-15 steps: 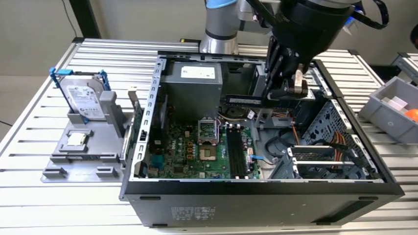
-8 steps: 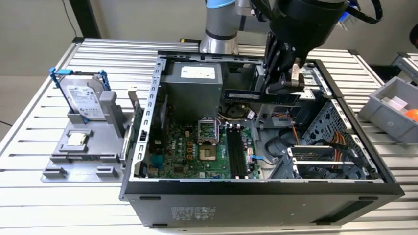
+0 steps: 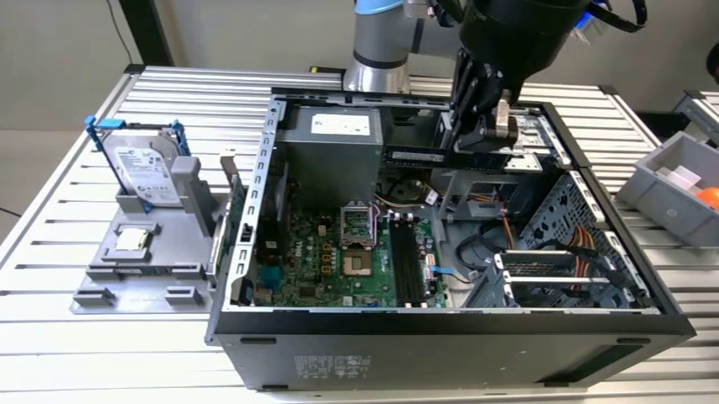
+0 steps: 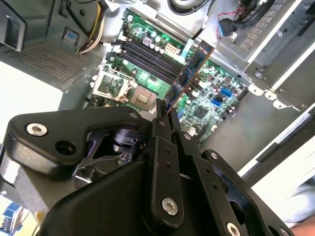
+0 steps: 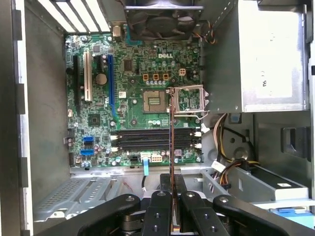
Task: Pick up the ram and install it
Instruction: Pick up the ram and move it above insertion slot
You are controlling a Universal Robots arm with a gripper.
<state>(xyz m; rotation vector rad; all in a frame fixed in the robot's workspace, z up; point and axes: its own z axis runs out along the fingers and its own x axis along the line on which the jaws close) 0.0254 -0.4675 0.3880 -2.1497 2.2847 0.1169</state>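
Aloft, pincer [image 4: 166,114] clamping ram [image 4: 189,73], above motherboard [image 5: 128,105]

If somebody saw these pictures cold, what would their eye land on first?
Most likely the open computer case in the middle of the table, with its green motherboard laid bare. Above it the black gripper is shut on the ram, a thin dark stick held over the board. At the exterior view's left, a silver hard drive in a blue-handled frame stands on a grey holder.
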